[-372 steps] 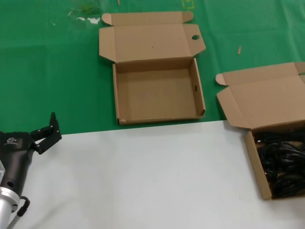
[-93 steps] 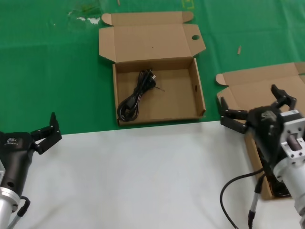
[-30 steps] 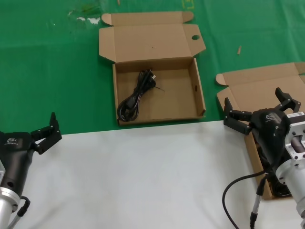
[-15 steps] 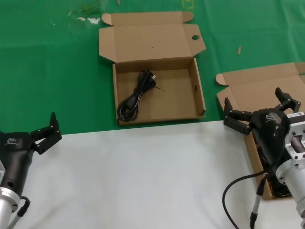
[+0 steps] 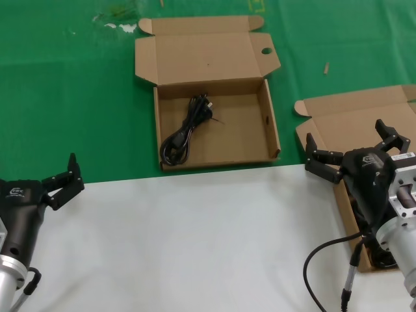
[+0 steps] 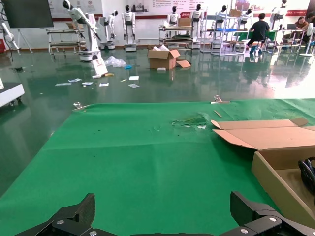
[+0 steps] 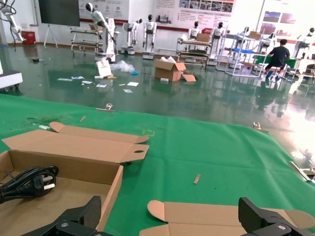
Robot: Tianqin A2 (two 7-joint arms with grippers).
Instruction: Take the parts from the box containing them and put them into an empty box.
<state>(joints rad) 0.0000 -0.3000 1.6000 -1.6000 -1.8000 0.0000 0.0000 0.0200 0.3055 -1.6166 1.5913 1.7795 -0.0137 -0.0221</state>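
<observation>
While one cord [image 5: 187, 129] lies in the far box [image 5: 214, 123], the right end effector [image 5: 356, 151], wide open, hovers over the full box [image 5: 348, 214] at the desk's right edge, ready to dip and grab another.

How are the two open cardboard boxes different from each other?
The middle box holds just one black cord, while the right-hand box holds a dark tangle of cords. The middle box's lid tab has a round hole; the right-hand box's lid shows none. The right gripper hangs open above the right-hand box; nothing hangs above the middle one. Both are brown, shallow, open.
</observation>
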